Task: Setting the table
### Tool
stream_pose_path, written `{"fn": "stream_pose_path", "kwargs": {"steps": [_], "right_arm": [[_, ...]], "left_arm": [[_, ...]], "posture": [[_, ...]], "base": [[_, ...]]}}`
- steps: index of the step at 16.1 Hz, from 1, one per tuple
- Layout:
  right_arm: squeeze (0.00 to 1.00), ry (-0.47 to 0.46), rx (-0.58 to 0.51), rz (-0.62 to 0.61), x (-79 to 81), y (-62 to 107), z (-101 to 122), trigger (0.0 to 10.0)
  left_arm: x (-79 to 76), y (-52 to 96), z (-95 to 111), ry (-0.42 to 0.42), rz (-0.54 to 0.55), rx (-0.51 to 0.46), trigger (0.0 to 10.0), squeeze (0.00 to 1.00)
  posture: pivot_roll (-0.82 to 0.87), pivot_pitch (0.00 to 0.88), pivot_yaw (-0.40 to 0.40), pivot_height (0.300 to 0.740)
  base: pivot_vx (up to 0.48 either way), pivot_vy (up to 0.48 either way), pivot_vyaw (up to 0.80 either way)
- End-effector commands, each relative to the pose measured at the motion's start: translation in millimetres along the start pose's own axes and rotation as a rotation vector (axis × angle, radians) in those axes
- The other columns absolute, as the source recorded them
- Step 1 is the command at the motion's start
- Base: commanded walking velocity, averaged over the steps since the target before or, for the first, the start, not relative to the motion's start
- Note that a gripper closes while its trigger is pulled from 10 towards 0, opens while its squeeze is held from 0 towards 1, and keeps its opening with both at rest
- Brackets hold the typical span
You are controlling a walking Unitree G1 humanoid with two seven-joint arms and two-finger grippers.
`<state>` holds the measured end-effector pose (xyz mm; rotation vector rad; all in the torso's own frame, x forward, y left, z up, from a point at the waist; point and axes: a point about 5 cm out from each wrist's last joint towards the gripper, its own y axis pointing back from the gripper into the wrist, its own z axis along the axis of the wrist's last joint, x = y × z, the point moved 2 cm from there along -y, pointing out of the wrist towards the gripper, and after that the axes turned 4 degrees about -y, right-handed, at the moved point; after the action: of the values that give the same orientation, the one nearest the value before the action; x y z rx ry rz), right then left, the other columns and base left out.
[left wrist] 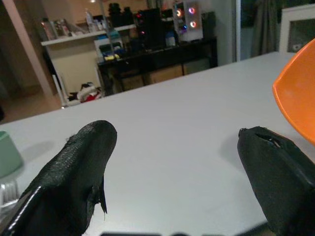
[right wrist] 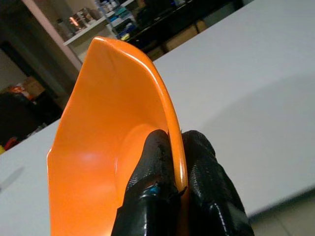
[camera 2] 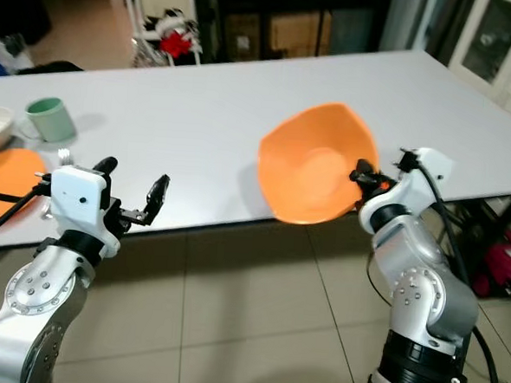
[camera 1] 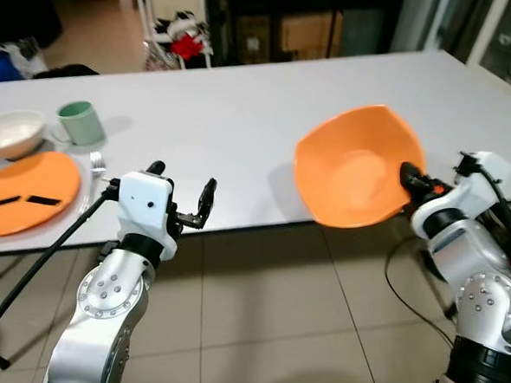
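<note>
At the table's (camera 1: 243, 113) near edge your right gripper (camera 1: 410, 177) is pinching the orange bowl (camera 1: 357, 167), still unplaced; left gripper (camera 1: 183, 191) gapes empty.

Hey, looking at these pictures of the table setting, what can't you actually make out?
- White bowl: left eye view, cut off by the left edge.
- Fork: right eye view, handle partly hidden behind the left gripper.
- Orange bowl underside: turned away, held tilted by the right gripper.
- Green mug: contents unseen.

The white bowl (camera 1: 12, 133) and orange plate (camera 1: 21, 193) are cut off by the picture's edge. Two dark strips on the plate are too small to identify
</note>
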<state>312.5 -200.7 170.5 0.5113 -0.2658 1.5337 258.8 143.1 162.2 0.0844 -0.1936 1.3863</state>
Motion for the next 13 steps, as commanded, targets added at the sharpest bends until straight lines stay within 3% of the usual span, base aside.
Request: {"fn": "stream_pose_path", "kwargs": {"steps": [1, 6, 10, 13], "right_arm": [[0.0, -0.002, -0.001, 0.077, 19.9, -3.7, 1.1, 10.0], [0.0, -0.039, 0.044, 0.09, 22.0, -7.2, -4.3, 10.0], [0.0, -0.12, 0.157, 0.075, 20.1, -20.9, -24.1, 10.0], [0.0, -0.16, 0.205, 0.057, 21.6, -35.7, -26.6, 10.0]], "left_arm": [[7.6, 1.5, 0.2, -0.017, 0.028, 0.0, 10.0, 0.0], [7.3, 3.8, -2.2, -0.011, 0.041, 0.007, 10.0, 0.0], [10.1, 4.8, -2.7, -0.019, 0.04, 0.01, 10.0, 0.0], [10.9, 3.6, -1.5, -0.028, 0.035, 0.006, 10.0, 0.0]], "posture": [[-0.15, 0.0, 0.052, 0.74], [-0.15, 0.0, 0.043, 0.74], [-0.14, 0.0, 0.046, 0.74], [-0.13, 0.0, 0.054, 0.74]], "base": [[0.326, 0.0, 0.0], [0.336, 0.0, 0.0], [0.356, 0.0, 0.0], [0.37, 0.0, 0.0]]}}
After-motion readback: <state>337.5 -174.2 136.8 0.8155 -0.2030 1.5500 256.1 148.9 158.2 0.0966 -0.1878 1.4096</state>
